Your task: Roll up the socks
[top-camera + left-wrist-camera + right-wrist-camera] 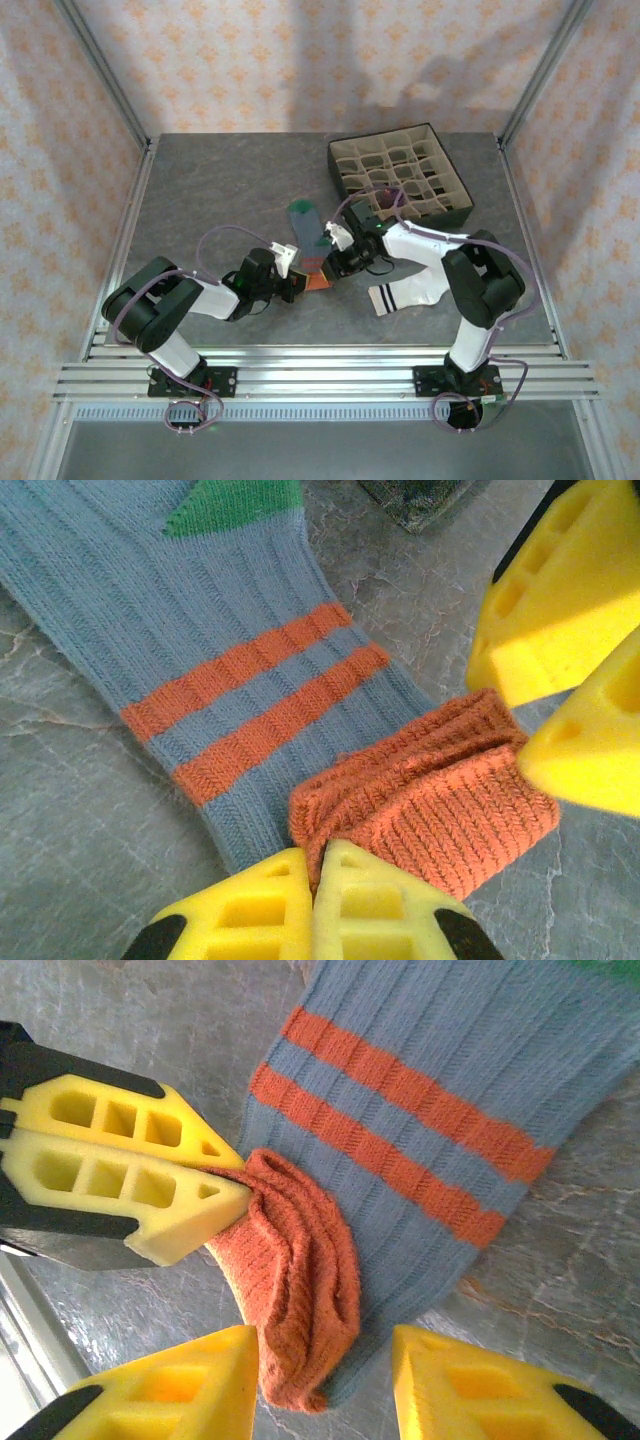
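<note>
The grey-blue sock (pixel 303 228) lies flat on the table, green toe away from me and two orange stripes across its leg (pixel 250 710). Its orange cuff (pixel 440 800) is folded back over the leg. My left gripper (pixel 318 885) is shut on the edge of that cuff (pixel 300 1280). My right gripper (pixel 320 1385) stands open astride the folded cuff's end, its yellow fingers (pixel 560 610) clear of the fabric on both sides. In the top view the two grippers meet tip to tip, left (pixel 297 281) and right (pixel 329 266). The white sock (pixel 410 293) with black cuff stripes lies under the right arm.
A dark box (pixel 455 205) of beige grid compartments stands at the back right of the grey marbled table. Metal frame posts and patterned walls close in the sides. Bare tabletop lies to the left and behind the sock.
</note>
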Robot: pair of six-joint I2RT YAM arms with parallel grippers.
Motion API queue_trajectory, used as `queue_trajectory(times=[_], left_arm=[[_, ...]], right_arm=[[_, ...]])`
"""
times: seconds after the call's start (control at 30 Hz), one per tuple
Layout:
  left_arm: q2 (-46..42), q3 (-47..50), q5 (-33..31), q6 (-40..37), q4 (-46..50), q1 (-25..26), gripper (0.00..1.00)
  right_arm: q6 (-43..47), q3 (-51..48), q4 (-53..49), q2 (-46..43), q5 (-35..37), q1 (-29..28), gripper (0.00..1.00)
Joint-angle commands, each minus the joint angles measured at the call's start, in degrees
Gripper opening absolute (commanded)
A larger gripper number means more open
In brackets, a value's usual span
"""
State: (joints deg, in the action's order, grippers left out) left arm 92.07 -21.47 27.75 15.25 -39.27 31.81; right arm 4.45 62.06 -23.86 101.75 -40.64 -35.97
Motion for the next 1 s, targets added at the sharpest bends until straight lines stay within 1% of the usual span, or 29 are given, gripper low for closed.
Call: queue_trajectory(times=[0.0,0.13,0.2,0.27,0.3,0.37,0.43,0.47,0.53,0.57,0.6,0.67,0.8,0.87,0.97], left_arm=[[0.4,-0.4,-3.3,0.8,5.4,-0.5,0.00],[-0.9,-0.4,-3.2,-0.6,6.3,-0.5,0.04],[-2.9,0.0,-2.6,-3.4,6.5,-0.5,0.08],[-6.0,-0.1,-2.1,-7.2,8.3,-0.5,0.14],[-8.2,-0.6,-1.6,-9.9,10.4,-0.5,0.18],[-12.5,-2.3,-0.5,-15.7,15.8,-0.5,0.21],[-16.7,-4.4,0.1,-21.2,22.4,-0.4,0.22],[-18.7,-5.7,-0.2,-24.1,25.6,-0.4,0.26],[-21.3,-8.1,-3.0,-27.8,31.7,-0.3,0.30],[-22.0,-8.8,-4.3,-27.3,31.8,-0.3,0.33],[-22.6,-9.1,-4.3,-28.5,31.8,-0.3,0.33],[-22.8,-9.0,-1.8,-31.8,31.4,0.2,0.33],[-23.0,-8.8,-3.1,-38.4,30.8,3.5,0.33],[-23.2,-8.8,-5.4,-42.4,30.7,5.7,0.33],[-23.0,-9.1,-12.1,-50.1,31.5,9.4,0.33]], right_arm=[[-1.1,1.7,0.5,2.5,2.6,-0.9,0.37],[-2.4,3.7,-2.3,5.3,7.2,-1.4,0.29],[-3.3,4.8,-4.4,6.9,9.5,-1.4,0.22],[-3.6,5.9,-6.6,8.2,10.8,-1.4,0.16],[-3.7,6.5,-7.8,8.7,11.3,-1.4,0.14],[-3.5,7.4,-9.7,9.4,12.0,-1.3,0.11],[-3.5,8.2,-11.1,10.1,12.2,-1.3,0.11],[-3.5,8.6,-11.7,10.4,12.2,-1.3,0.10],[-3.6,9.4,-12.7,11.0,11.9,-1.3,0.11],[-3.7,9.9,-13.2,11.4,12.1,-1.3,0.11],[-3.7,10.5,-13.9,11.7,12.1,-1.3,0.10],[-3.6,11.5,-15.3,12.3,12.3,-1.1,0.10],[-3.1,13.1,-17.5,13.2,11.9,-0.6,0.09],[-2.8,13.4,-18.1,13.3,11.2,-0.1,0.09],[-2.4,13.5,-18.9,13.3,10.6,0.6,0.08]])
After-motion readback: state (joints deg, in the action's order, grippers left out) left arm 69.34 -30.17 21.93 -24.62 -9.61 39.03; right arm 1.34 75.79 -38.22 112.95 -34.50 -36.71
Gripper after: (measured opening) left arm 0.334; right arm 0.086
